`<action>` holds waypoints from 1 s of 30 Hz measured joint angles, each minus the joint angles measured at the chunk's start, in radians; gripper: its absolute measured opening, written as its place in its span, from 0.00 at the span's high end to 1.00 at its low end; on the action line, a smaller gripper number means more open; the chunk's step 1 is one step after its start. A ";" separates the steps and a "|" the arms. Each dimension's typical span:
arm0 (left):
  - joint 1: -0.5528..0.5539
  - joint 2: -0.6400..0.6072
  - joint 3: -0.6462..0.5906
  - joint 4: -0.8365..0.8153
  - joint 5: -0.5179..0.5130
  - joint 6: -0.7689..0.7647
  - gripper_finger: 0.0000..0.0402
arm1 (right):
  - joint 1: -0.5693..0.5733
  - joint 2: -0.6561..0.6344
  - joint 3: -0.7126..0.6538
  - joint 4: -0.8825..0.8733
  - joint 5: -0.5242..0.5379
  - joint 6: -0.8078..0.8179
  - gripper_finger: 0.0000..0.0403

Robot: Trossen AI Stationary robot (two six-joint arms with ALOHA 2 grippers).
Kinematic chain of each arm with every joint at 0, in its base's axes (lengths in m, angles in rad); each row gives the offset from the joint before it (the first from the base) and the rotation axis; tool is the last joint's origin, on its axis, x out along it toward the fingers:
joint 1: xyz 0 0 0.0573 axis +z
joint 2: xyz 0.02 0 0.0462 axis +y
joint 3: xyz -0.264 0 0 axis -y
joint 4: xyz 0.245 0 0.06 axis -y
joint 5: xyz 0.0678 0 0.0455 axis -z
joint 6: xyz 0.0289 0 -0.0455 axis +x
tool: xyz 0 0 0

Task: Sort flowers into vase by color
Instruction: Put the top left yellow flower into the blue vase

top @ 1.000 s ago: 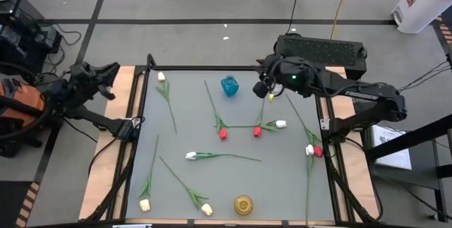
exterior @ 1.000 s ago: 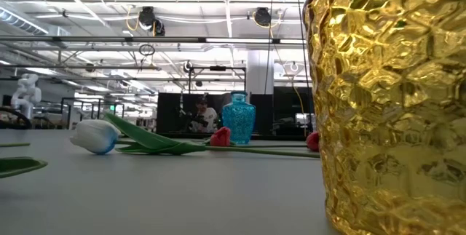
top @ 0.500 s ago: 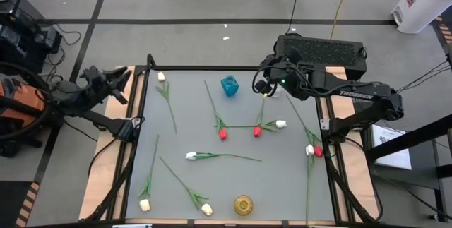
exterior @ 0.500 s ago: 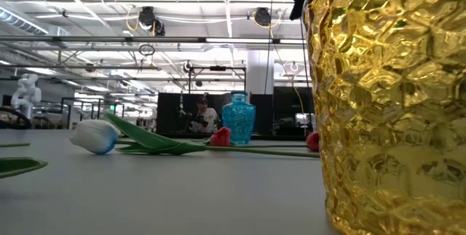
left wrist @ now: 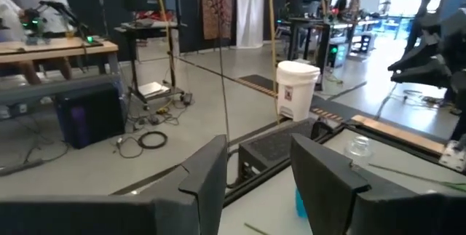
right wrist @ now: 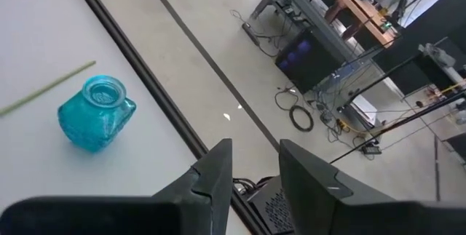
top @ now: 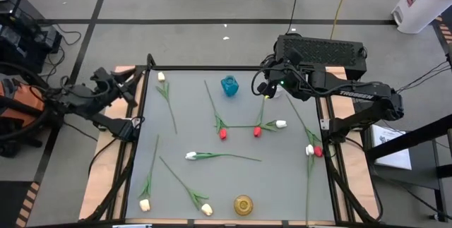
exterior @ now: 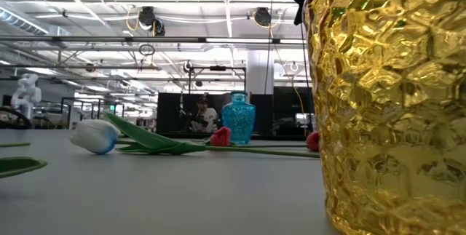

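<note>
Several tulips lie flat on the grey table: cream buds, red buds, and white buds. A blue vase stands near the far edge. A gold vase stands at the near edge. My right gripper hovers open, just right of the blue vase, holding nothing. My left gripper is open above the table's far left corner.
A small clear jar stands near the far right corner, below my right arm. A black frame rail runs along the far edge. Wooden side boards flank the table. Open grey surface lies between the flowers at the centre.
My left gripper has moved right, from beyond the left board toward the table's far left corner. My right gripper has shifted only slightly near the blue vase. No flower has moved.
</note>
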 joint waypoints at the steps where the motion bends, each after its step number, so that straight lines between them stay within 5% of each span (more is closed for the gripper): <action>1: 0.010 0.006 0.002 0.000 0.000 0.000 0.61 | 0.000 0.000 0.000 0.000 -0.001 0.000 0.74; 7: 0.076 0.097 0.004 0.077 0.001 0.068 0.61 | 0.000 0.000 0.000 0.002 -0.002 0.000 0.74; 15: 0.233 0.294 0.012 0.461 0.005 0.479 0.61 | 0.000 0.000 0.000 0.005 -0.004 0.004 0.74; 30: 0.690 0.562 0.253 0.471 0.031 0.776 0.61 | 0.000 0.000 0.000 -0.020 -0.004 -0.003 0.74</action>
